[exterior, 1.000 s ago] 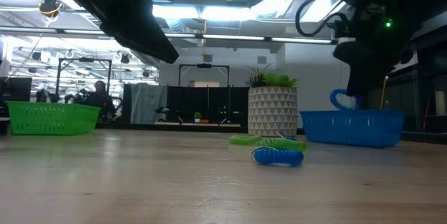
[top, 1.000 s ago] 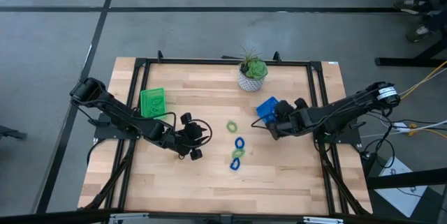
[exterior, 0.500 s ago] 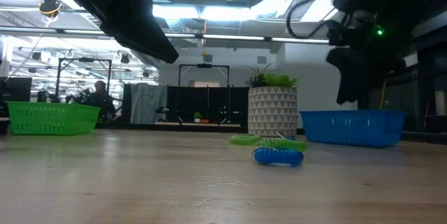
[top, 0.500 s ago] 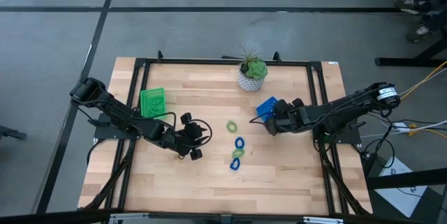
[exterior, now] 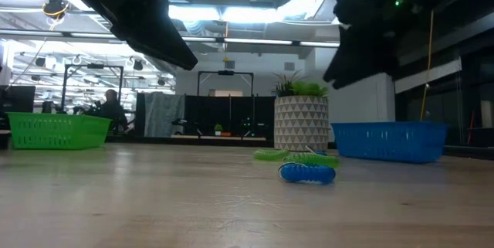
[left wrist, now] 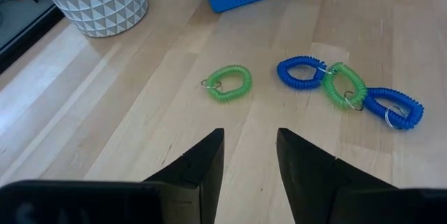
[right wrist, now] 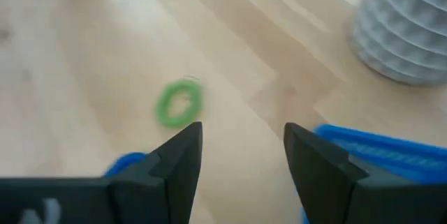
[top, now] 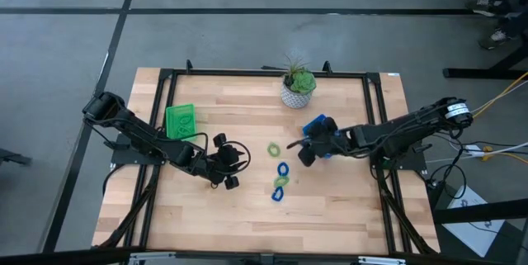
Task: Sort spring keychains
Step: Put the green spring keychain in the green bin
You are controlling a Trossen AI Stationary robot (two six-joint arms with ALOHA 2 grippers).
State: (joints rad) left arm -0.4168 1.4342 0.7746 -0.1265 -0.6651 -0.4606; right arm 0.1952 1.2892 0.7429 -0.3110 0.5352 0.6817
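Four keychains lie mid-desk (top: 346,215), a green one (top: 273,148) apart from a blue-green-blue cluster (top: 281,181), while the right pincer (top: 302,151) hovers open and empty beside them, the left pincer (top: 234,166) open, empty.

1. You're in a robotics lab/workshop: wooden bench (top: 247,215) on a black metal frame (top: 165,75), grey concrete floor w/ tape lines.
2. Behind it: ceiling strip lights (exterior: 231,12), exposed ducts, more rigs, a seated person (exterior: 112,105).

Four spring keychains (top: 280,178) mid-table
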